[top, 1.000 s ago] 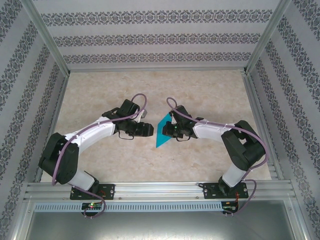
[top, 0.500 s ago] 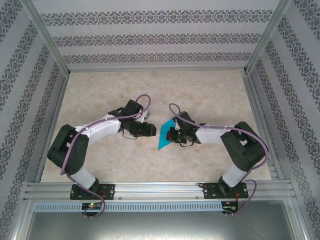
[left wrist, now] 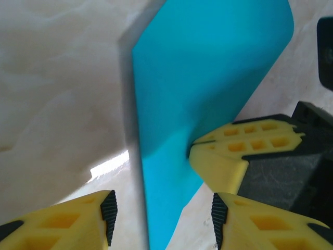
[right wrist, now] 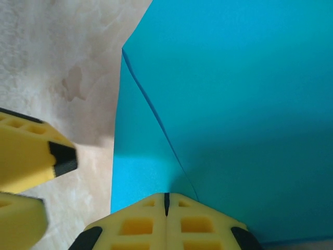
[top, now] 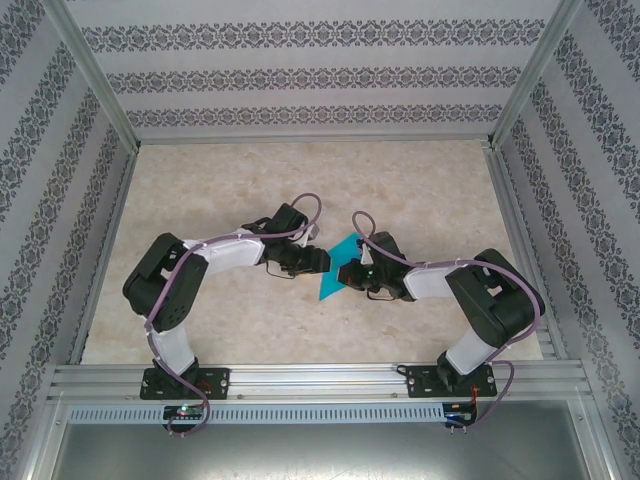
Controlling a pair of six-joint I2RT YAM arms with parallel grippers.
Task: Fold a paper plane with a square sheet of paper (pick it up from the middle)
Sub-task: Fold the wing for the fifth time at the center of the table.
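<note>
Teal square sheet of paper point(top: 330, 278) is mid-table, close to the surface, between the two arms.

Marble-look table point(top: 250, 180): bare around the work spot.

Left arm point(top: 215, 252) and right arm point(top: 450, 280) both reach inward, wrists nearly meeting at centre.

Sheet lies nearly flat. From above it reads as a narrow slanted sliver. Left wrist view shows it as a tall teal panel point(left wrist: 208, 78) with one rounded top corner. Right wrist view shows a broad teal face point(right wrist: 234, 104) with a second layer's edge running diagonally down it towards the jaws, so it's already folded at least once.

Right gripper point(right wrist: 166, 200): jaws fully together, pinched on the sheet's near edge. Left wrist cam also catches it, a yellow finger point(left wrist: 234, 151) pressed against the paper. Top view puts it at point(top: 348, 275).

Left gripper point(left wrist: 164, 213): jaws roughly half apart, straddling the sheet's lower edge, gap showing between paper and each pad, nothing gripped. Top view: point(top: 318, 262), just beside the right one.

Left fingertips point(right wrist: 31, 156) show just off the sheet's left edge in the right wrist view.
</note>
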